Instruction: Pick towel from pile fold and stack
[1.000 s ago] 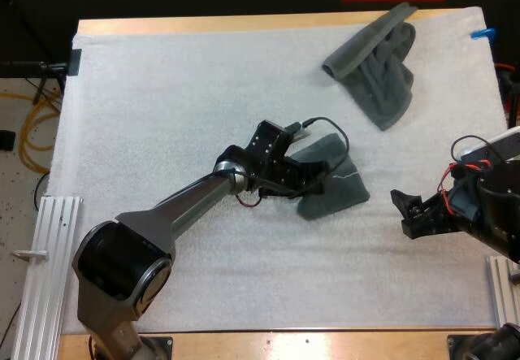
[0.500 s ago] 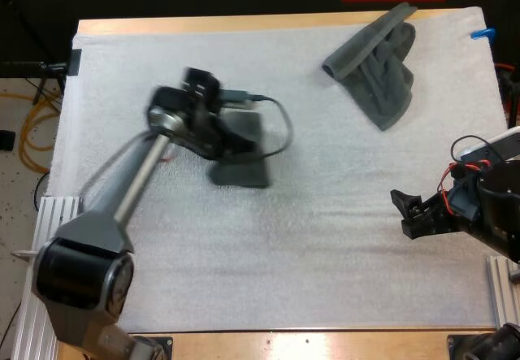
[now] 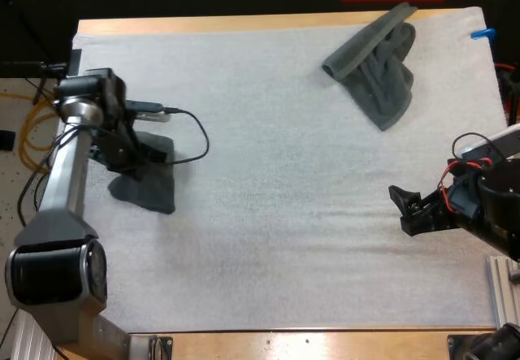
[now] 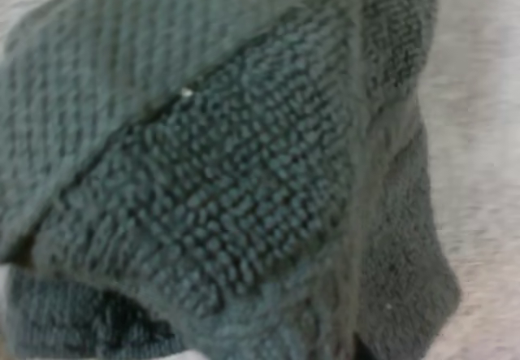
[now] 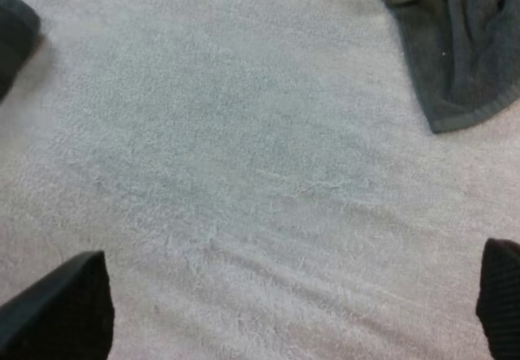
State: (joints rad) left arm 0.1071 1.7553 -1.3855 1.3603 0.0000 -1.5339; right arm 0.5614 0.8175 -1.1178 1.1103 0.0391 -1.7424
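Note:
A small folded dark grey-green towel (image 3: 156,188) hangs over the left side of the white mat (image 3: 260,173). My left gripper (image 3: 132,159) is raised above the mat and holds it by its far-left part; up close the folded towel (image 4: 244,173) shows its layered flaps. A crumpled towel (image 3: 378,63) lies at the mat's far right. My right gripper (image 3: 404,209) hovers open over bare mat at the right, its black fingertips (image 5: 61,311) wide apart, with the crumpled towel (image 5: 463,43) ahead of it and the folded towel's corner (image 5: 12,35) farther off.
An aluminium rail (image 3: 24,336) runs along the table's near-left edge, beside my left arm's base. Another rail (image 3: 502,283) stands at the near right. The mat's middle is bare between the two towels.
My left arm has swept from the mat's centre to its left side, carrying the folded towel along. The right arm and the crumpled towel have stayed put.

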